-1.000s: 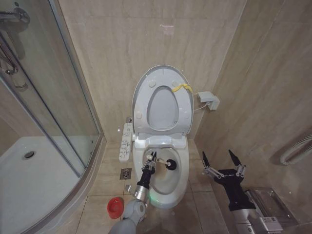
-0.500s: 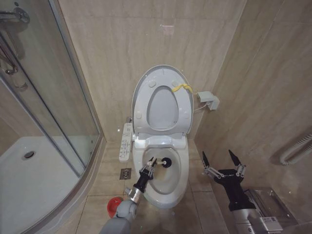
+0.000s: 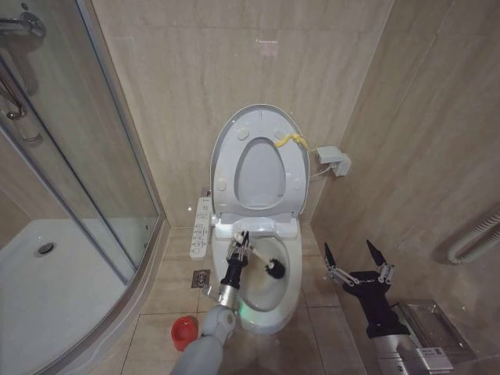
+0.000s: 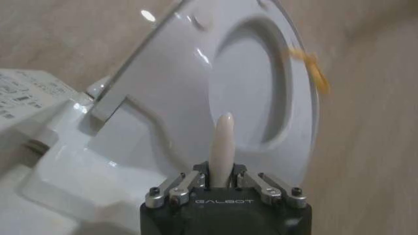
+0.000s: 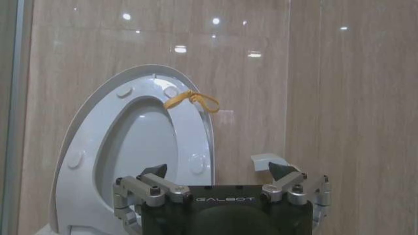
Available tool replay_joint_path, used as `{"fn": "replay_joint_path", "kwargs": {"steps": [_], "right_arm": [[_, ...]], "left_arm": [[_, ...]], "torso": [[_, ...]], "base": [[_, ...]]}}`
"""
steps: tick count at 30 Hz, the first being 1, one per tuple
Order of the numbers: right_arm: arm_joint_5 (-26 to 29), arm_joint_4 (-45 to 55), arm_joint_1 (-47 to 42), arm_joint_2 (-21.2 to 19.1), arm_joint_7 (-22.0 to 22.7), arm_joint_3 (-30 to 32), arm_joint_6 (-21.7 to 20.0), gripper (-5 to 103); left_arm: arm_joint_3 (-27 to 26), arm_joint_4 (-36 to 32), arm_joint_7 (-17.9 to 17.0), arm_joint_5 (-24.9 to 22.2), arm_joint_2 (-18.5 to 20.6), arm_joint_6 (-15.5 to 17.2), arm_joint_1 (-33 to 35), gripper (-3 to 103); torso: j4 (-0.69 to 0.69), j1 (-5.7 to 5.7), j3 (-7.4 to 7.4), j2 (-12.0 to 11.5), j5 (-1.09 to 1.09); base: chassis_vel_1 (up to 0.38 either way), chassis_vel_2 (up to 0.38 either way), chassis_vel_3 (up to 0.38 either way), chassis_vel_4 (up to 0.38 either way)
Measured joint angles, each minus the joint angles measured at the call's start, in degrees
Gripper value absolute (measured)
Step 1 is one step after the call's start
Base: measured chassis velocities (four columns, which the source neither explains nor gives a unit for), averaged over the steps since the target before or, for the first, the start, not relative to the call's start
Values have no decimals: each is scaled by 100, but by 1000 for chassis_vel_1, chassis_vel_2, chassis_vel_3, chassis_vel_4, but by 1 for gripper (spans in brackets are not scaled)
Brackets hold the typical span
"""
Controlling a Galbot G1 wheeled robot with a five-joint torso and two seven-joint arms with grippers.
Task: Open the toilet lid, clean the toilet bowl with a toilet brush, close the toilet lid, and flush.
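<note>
From the head view, the toilet lid (image 3: 258,160) stood raised against the tiled wall with the seat ring up against it, a yellow strap (image 3: 291,141) hanging at its upper edge. Below it the toilet bowl (image 3: 262,283) lay open, and the left gripper (image 3: 241,248) reached in over its left rim, fingers clamped on the thin white handle of the toilet brush (image 3: 266,266), whose black bristle head sat inside the bowl toward the right side. The red holder cup (image 3: 183,332) stood on the floor tiles to the left of the bowl, beside the shower tray (image 3: 47,289). The right gripper (image 3: 357,262) hung off to the right of the toilet, fingers spread wide apart and holding nothing. Over to the left wrist view: the left gripper (image 4: 223,178) pinched the white brush handle (image 4: 222,147), which stuck up between the fingers, with the raised lid (image 4: 196,93) just beyond. In the right wrist view, the right gripper (image 5: 222,174) showed its fingers apart, the upright lid (image 5: 140,152) and yellow strap (image 5: 191,100) ahead of it.
</note>
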Motion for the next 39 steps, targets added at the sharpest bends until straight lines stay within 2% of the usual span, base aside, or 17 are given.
{"fn": "replay_joint_path", "kwargs": {"steps": [2,3,5,7,11,14,17,28,39], "right_arm": [[0,0,0,0,0,0,0,100],[0,0,0,0,0,0,0,100],[0,0,0,0,0,0,0,100],[0,0,0,0,0,0,0,100],[0,0,0,0,0,0,0,100],[0,0,0,0,0,0,0,100],[0,0,0,0,0,0,0,100],[0,0,0,0,0,0,0,100],[0,0,0,0,0,0,0,100]], "left_arm": [[-125,330,68,723,38,-243,-30,22],[-125,330,68,723,38,-243,-30,22],[-190,473,22,1270,56,-415,-36,22],[-206,476,-39,1380,55,-454,-36,20],[-149,220,-303,1185,29,-417,-37,20],[-98,-10,-519,794,-37,-386,-147,20],[-102,-48,-575,703,-76,-392,-221,20],[-91,80,-452,669,-71,-499,-479,20],[25,464,-182,467,-133,-537,-910,20]], "torso": [[1,0,0,0,0],[1,0,0,0,0],[1,-1,-1,1,0],[1,-1,0,0,1],[0,0,0,0,0],[-1,0,0,0,1],[-1,0,0,0,2],[1,0,0,0,2],[1,0,0,0,1]], "base": [[0,0,0,0],[0,0,0,0],[0,0,0,0],[0,0,0,0],[0,0,0,0],[0,0,0,0],[0,0,0,0],[0,0,0,0],[0,0,0,0]]}}
